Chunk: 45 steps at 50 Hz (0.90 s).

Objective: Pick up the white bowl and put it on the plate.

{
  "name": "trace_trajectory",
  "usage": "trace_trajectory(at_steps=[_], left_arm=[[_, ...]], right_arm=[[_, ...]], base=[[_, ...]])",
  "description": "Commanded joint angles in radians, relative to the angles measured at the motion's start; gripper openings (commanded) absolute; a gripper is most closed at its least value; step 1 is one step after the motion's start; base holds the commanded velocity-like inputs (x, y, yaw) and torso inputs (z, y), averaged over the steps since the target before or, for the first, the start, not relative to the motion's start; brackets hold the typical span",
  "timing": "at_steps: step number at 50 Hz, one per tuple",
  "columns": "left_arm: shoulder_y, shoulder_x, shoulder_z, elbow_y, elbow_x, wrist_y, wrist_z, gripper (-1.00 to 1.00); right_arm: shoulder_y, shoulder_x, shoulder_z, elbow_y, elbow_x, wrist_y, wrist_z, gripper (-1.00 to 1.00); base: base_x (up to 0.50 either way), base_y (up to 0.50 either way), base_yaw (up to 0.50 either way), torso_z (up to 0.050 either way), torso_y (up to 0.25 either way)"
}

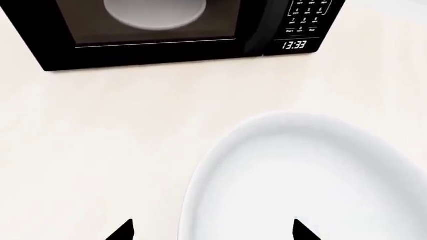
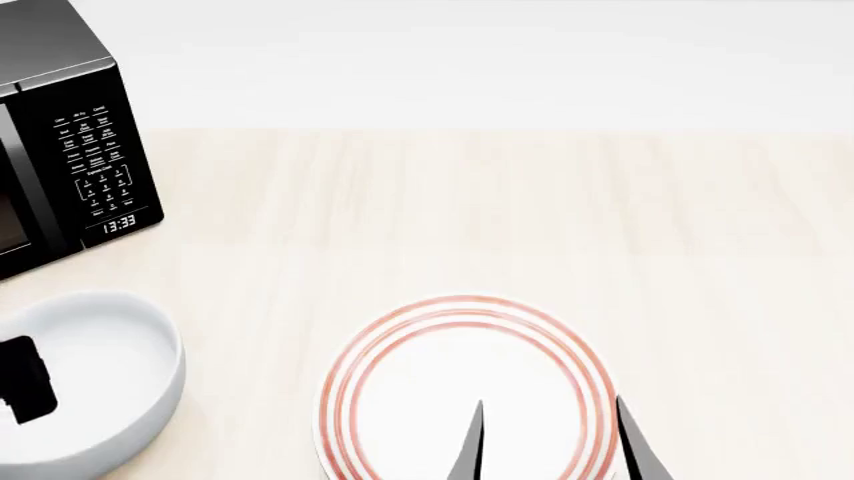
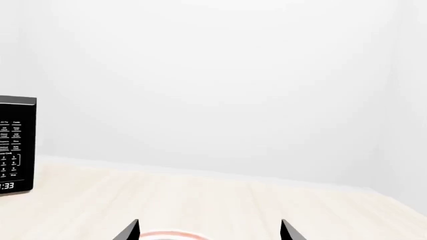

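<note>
The white bowl (image 2: 100, 385) stands on the counter at the near left, in front of the microwave. It fills much of the left wrist view (image 1: 313, 180). My left gripper (image 1: 213, 231) is open and straddles the bowl's rim: one fingertip (image 1: 123, 231) is outside it, the other over the inside. A black part of that gripper (image 2: 24, 395) shows over the bowl in the head view. The red-ringed plate (image 2: 400, 345) lies at the near centre. My right gripper (image 2: 547, 445) is open and empty above the plate. The plate's rim (image 3: 167, 233) shows between its fingertips.
A black microwave (image 2: 74, 160) stands at the far left, its clock reading 13:33; a pale dish (image 1: 153, 12) shows through its window. It also appears in the right wrist view (image 3: 17, 145). The pale wood counter (image 2: 534, 220) ends at a white wall behind.
</note>
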Motion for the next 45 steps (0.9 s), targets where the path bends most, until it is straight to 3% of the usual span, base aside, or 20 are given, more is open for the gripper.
trace_trajectory(at_steps=[1, 45], left_arm=[[0.005, 0.016, -0.035, -0.02, -0.021, 0.018, 0.0, 1.0], [0.024, 0.008, -0.035, -0.069, -0.103, 0.061, -0.073, 1.0]], right_arm=[[-0.004, -0.013, 0.02, -0.01, -0.005, 0.0, -0.026, 1.0], [0.006, 0.001, 0.0, 0.003, 0.001, -0.01, -0.013, 1.0]], base=[[0.0, 0.0, 0.0, 0.0, 0.0], [0.0, 0.0, 0.0, 0.0, 0.0]])
